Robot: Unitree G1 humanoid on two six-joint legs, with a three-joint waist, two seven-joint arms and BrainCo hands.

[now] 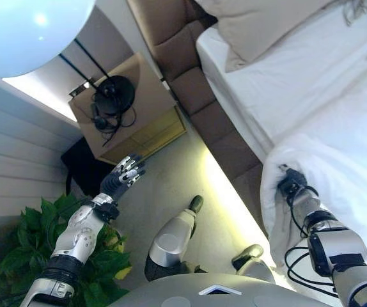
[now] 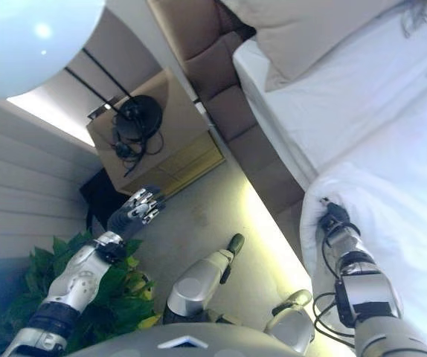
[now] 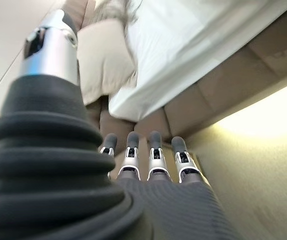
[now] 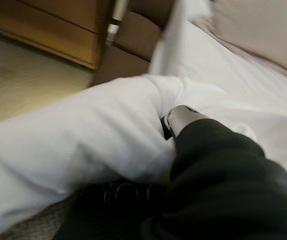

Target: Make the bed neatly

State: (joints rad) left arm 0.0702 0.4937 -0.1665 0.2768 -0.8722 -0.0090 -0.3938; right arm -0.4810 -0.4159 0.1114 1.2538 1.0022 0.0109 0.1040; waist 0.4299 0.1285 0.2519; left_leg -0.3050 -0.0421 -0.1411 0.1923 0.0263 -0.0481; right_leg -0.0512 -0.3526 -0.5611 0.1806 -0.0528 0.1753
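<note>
White duvet [image 1: 337,160] — bunched at the bed's near side edge, a thick fold draped over the brown bed frame [image 1: 215,121] toward the floor [image 1: 190,173]. My right hand [image 1: 290,183] is buried in that fold; in my right wrist view cloth wraps over the fingers with only the thumb showing against it, so I cannot tell whether they are curled or straight. White sheet [image 1: 298,70] lies bare above the duvet, with a beige pillow [image 1: 260,25] at the head of the bed. My left hand [image 1: 127,171] hangs over the floor, well apart from the bed, fingers [image 3: 156,155] straight in a row and holding nothing. Wooden nightstand [image 1: 139,109] beside the bed carries a black lamp base and cords [image 1: 113,99]. Green plant [image 1: 36,236] — near my left arm.
</note>
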